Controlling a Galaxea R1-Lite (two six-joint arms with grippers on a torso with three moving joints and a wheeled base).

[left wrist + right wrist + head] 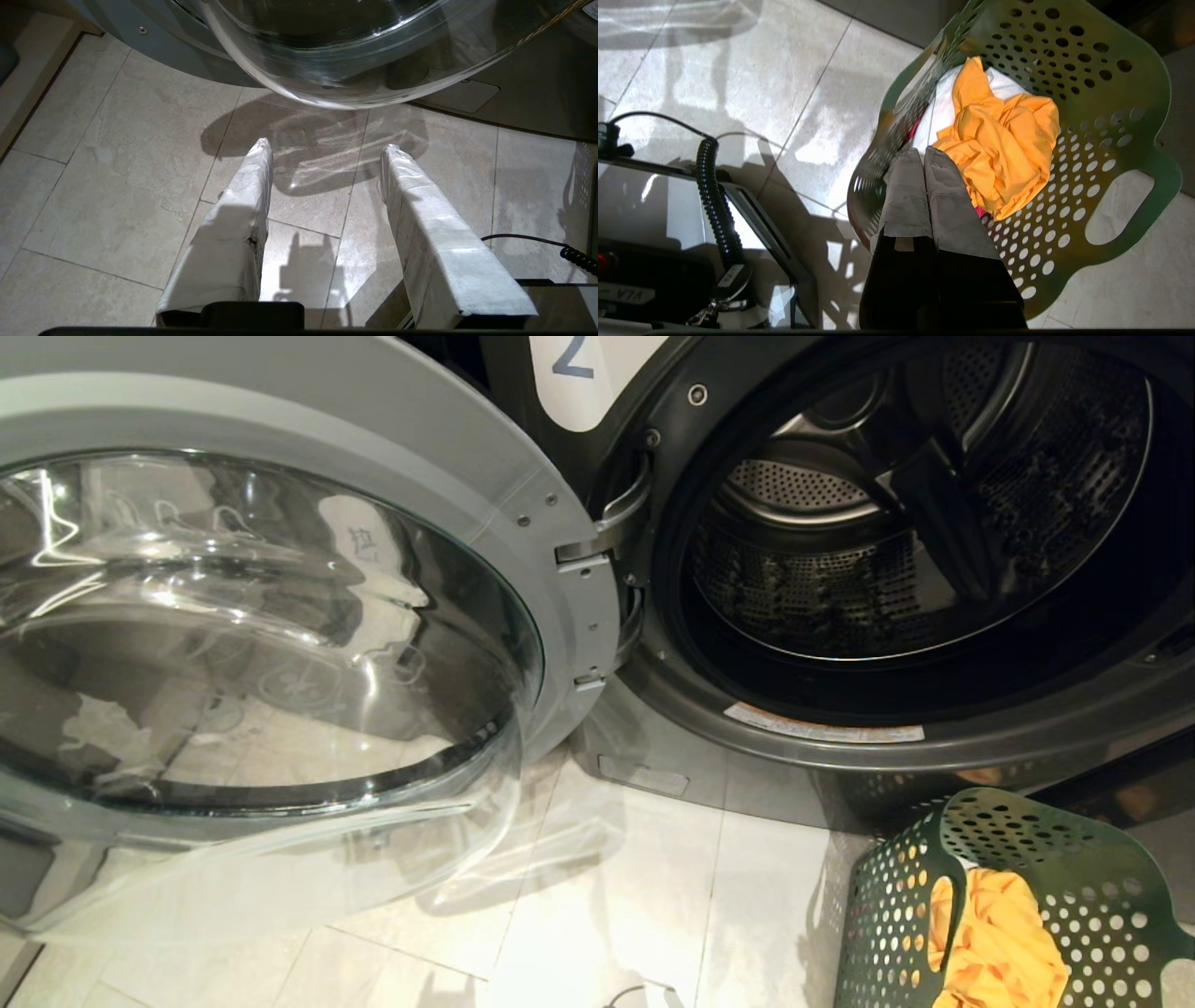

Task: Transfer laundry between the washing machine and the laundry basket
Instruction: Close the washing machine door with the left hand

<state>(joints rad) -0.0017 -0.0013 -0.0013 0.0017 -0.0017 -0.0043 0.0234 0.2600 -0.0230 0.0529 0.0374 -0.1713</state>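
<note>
While the washing machine (934, 737) stands with its round glass door (261, 635) swung wide to the left, its perforated steel drum (840, 588) shows no cloth in the part that can be seen. A white label bearing a 2 (574, 373) sits above the hinge. On the pale tiled floor (607, 896), just in front of the machine's lower right, the green laundry basket (1102, 887) with round-holed walls and a cut-out handle holds the laundry (999, 140): a crumpled orange-yellow garment on top, white cloth beneath it and a sliver of red-pink at the edge. The right gripper (924, 151) hangs over the basket's rim, its wrapped fingers pressed together and empty. The left gripper (327, 147) hovers above the floor below the door, fingers spread apart, holding nothing.
</note>
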